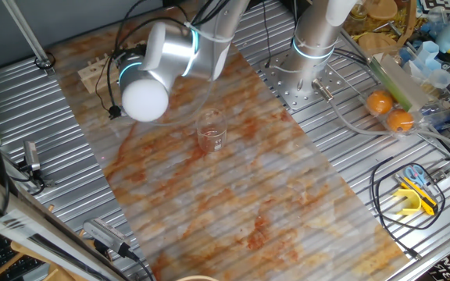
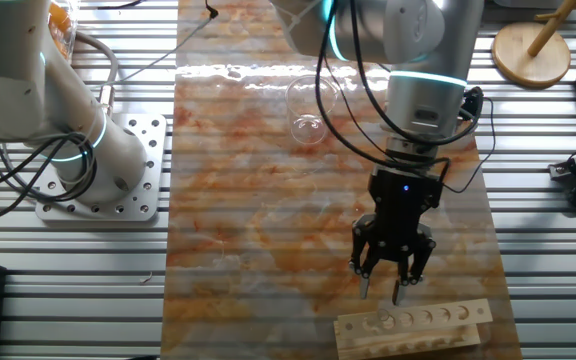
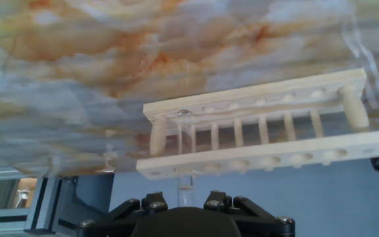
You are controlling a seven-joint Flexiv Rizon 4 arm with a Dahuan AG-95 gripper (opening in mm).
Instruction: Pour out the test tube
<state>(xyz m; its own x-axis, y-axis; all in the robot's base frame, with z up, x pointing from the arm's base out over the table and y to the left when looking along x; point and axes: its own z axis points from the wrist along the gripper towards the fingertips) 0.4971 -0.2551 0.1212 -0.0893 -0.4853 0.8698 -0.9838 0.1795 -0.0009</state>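
Marbled orange-grey mat point(image 1: 233, 195) over ribbed metal table point(image 1: 45, 109)

A silver robot arm with a white rounded end cap point(image 1: 151, 82) and a teal glowing ring reaches in from the top of the frame over a marbled orange-and-grey mat point(image 1: 233, 195) spread on the ribbed metal desk point(image 1: 350, 156). Just right of the cap and below it, a clear glass beaker point(image 1: 212, 129) stands upright on the mat. Behind the arm, at the mat's far left edge, part of a pale wooden rack point(image 1: 92, 72) shows. The silver arm's base point(image 1: 316, 47) is bolted to a perforated plate near the top right. Beyond it lie two orange round fruits point(image 1: 391, 111), and a coiled black cable rings a yellow object point(image 1: 417, 200) at lower right.
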